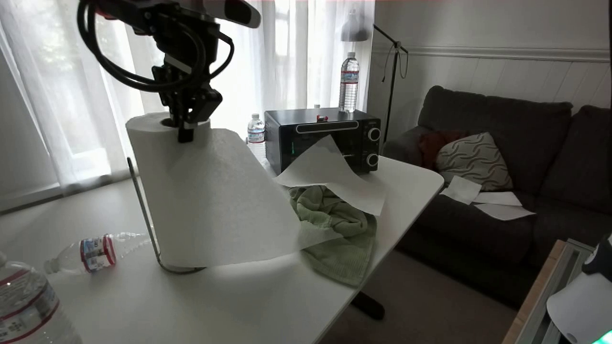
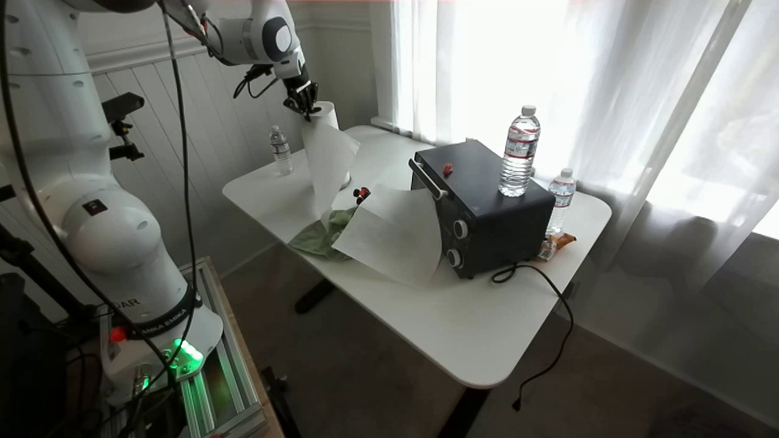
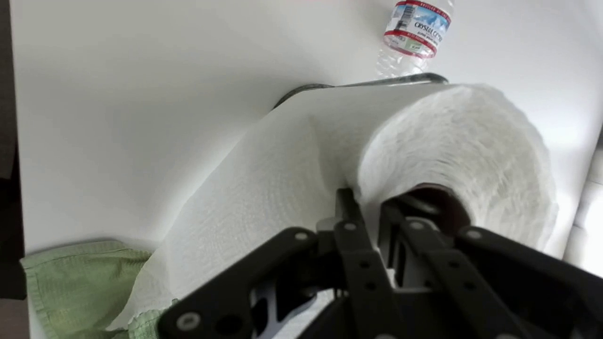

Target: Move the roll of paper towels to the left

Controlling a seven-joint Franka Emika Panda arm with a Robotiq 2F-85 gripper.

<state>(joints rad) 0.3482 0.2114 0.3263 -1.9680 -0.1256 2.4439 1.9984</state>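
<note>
One standing bottle of water is at the near left of the white counter. Right of it, and a bit farther off, a lying bottle is on its side, close to a thin wire stand. I can't tell if the two touch. On that stand is the roll of paper towels, with its long way going up and down. It is right under the black fingers, which are squeezing the roll's wall at the top: one is in the hole, and one is outside, on the near right. I think the next move hangs on that. The roll has to go left while standing up straight, and the lying bottle looks to be in its way, so it could get bumped. Right of the fingers, a loose sheet runs from the roll down to a green cloth. It might drag along the cloth. Farther right, and far back, is a black oven with a tall bottle on top.
</note>
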